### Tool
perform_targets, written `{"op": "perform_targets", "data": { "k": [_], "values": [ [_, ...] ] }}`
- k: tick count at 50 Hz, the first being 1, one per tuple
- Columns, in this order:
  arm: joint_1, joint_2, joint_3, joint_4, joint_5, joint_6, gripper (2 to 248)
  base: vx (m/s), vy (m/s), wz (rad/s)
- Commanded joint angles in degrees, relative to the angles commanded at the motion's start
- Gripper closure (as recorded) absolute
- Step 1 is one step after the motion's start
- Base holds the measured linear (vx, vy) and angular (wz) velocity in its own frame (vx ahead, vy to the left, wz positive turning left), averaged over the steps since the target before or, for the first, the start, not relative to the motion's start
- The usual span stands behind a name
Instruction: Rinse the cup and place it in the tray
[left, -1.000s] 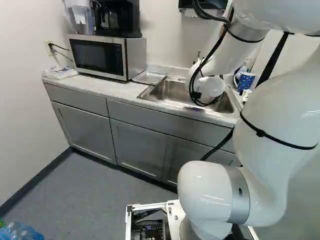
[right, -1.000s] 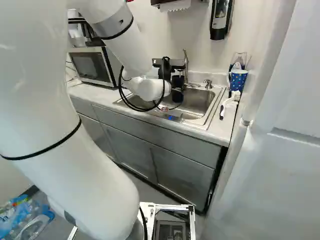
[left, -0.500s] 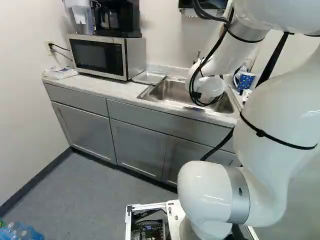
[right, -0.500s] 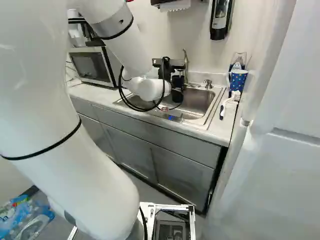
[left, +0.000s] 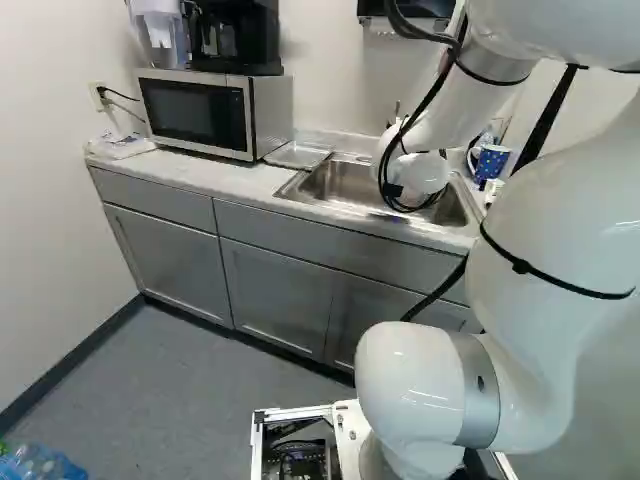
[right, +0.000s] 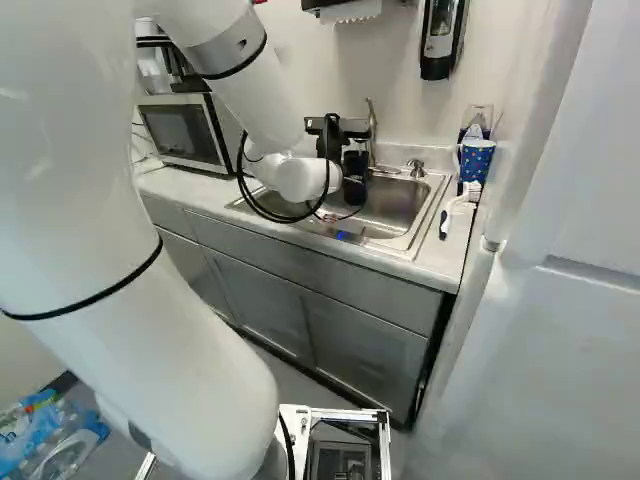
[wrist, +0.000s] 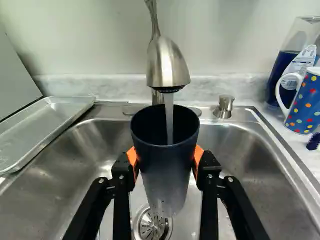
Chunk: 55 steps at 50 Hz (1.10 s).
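Dark navy cup (wrist: 166, 175) was mid-rinse under running water (wrist: 169, 122).
Squeezed between the pads of the gripper (wrist: 165, 161), it hung mouth-up over the sink (wrist: 90, 150), towards the back edge; its wall faded to see-through grey, drops near the base. Placing remained: the metal tray (wrist: 37, 130) lay by the sink's edge nearest the microwave (left: 195, 112).

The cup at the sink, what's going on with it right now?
The robot arm has the dark cup clamped between its fingers, mouth up, over the sink. The faucet is on and its stream falls into the cup, so this looks like the rinsing step. The cup is not yet in the tray, which lies beside the basin, on the side away from the spotted mug.
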Motion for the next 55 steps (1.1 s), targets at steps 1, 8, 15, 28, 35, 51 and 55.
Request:
{"op": "perform_targets", "data": {
  "k": [1, 8, 15, 28, 35, 51, 55],
  "values": [
    [0.0, 0.0, 0.0, 0.0, 0.0, 0.0, 126, 0.000, 0.000, 0.000],
    [0.0, 0.0, 0.0, 0.0, 0.0, 0.0, 126, 0.000, 0.000, 0.000],
    [0.0, 0.0, 0.0, 0.0, 0.0, 0.0, 126, 0.000, 0.000, 0.000],
    [0.0, 0.0, 0.0, 0.0, 0.0, 0.0, 126, 0.000, 0.000, 0.000],
    [0.0, 0.0, 0.0, 0.0, 0.0, 0.0, 126, 0.000, 0.000, 0.000],
    [0.0, 0.0, 0.0, 0.0, 0.0, 0.0, 126, 0.000, 0.000, 0.000],
    [0.0, 0.0, 0.0, 0.0, 0.0, 0.0, 126, 0.000, 0.000, 0.000]
  ]
}}
